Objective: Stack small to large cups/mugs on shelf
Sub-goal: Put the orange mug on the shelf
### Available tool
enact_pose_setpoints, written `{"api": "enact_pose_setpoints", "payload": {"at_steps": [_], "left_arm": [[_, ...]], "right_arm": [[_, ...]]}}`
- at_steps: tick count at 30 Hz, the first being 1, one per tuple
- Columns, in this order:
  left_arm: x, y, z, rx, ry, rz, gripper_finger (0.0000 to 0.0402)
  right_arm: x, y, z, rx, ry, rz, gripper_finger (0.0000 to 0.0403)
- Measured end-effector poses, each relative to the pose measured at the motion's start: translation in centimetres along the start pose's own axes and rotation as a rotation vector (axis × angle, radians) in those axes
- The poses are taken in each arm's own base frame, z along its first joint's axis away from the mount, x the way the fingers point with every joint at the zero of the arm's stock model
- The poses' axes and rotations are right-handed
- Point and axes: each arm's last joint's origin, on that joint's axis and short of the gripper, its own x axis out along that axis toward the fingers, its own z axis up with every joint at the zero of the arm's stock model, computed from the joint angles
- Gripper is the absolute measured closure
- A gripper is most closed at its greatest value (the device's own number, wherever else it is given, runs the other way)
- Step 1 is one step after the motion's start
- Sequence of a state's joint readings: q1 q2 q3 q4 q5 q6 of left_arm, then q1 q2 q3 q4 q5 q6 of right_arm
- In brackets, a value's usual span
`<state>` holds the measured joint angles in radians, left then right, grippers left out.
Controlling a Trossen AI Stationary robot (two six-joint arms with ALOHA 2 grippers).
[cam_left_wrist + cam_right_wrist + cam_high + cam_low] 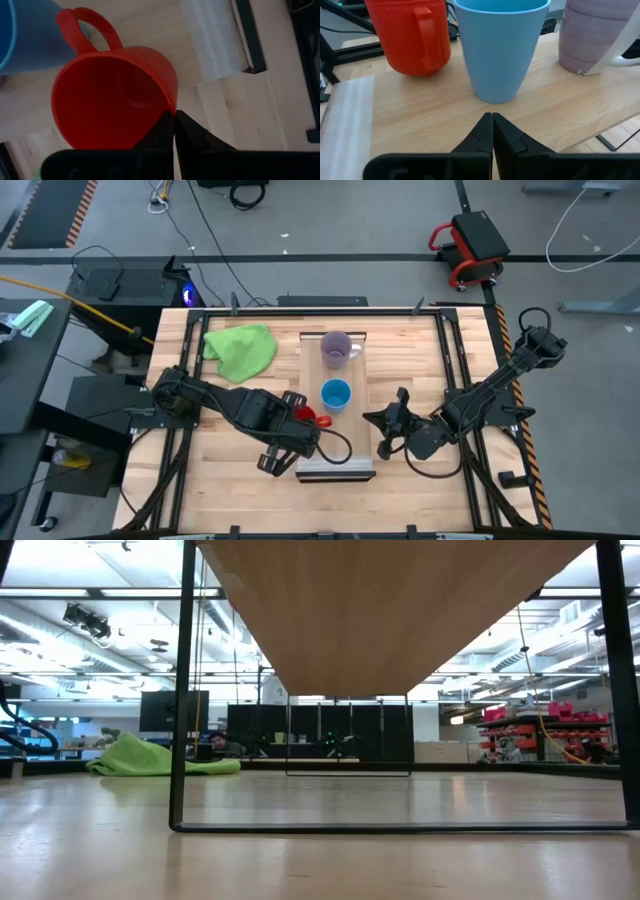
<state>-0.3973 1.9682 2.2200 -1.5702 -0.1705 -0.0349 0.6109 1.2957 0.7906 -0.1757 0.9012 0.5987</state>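
The shelf (355, 430) is a long light-wood board in the middle of the table, with a grey strip (335, 472) at its near end. A purple mug (338, 348) stands at its far end and a blue cup (336, 394) in its middle. The red mug (112, 97) is at the shelf's left edge, beside the blue cup, with my left gripper (175, 117) shut and empty just above it. My right gripper (493, 116) is shut and holds nothing. It points at the blue cup (500, 50) from the table's right side, a short way from it. My left gripper is over the red mug's rim (171, 106) on the side opposite the handle (85, 27), with its fingers shut together and nothing between them. The fingers come steeply from above. The mug stays upright, its mouth up; whether its base rests on the shelf I cannot tell.
A green cloth (240, 350) lies at the table's far left, away from both arms. Black rails (455, 360) run along the table's left and right sides. In the low view a wooden underside (400, 610) on a black frame fills the top.
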Motion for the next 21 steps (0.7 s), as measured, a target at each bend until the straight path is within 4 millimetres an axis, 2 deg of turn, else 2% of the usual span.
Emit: {"api": "enact_pose_setpoints", "payload": {"at_steps": [21], "left_arm": [[0.36,-0.71,0.18,0.084,0.009,-0.001,0.0391]], "right_arm": [[0.04,-0.03,0.03,-0.002,0.0,-0.001,0.0394]]}}
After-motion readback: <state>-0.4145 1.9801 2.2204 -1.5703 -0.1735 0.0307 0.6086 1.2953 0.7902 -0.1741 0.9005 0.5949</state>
